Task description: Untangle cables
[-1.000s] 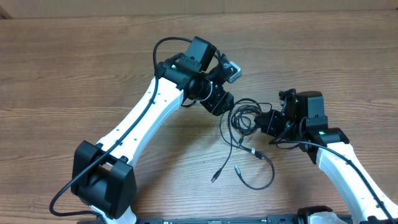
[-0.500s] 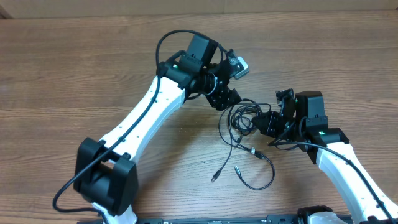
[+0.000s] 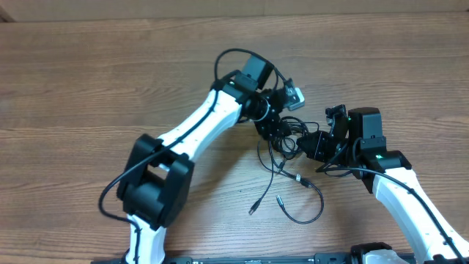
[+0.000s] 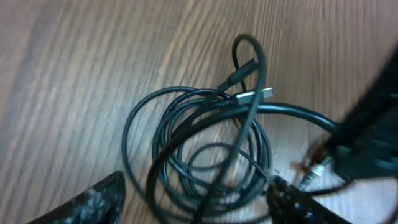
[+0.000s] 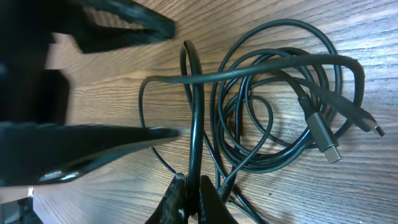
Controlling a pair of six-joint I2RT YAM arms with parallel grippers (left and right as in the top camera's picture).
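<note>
The cables [image 3: 287,139] lie coiled on the table [image 3: 88,88], between the left fingers [image 4: 102,196] far-left and the right fingers [image 5: 208,199] right; loose ends [image 3: 253,209] trail nearer.

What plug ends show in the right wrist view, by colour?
silvery plug end: 1
dark plug end: 1
Total: 2, both at the edge of the coiled cables.
</note>
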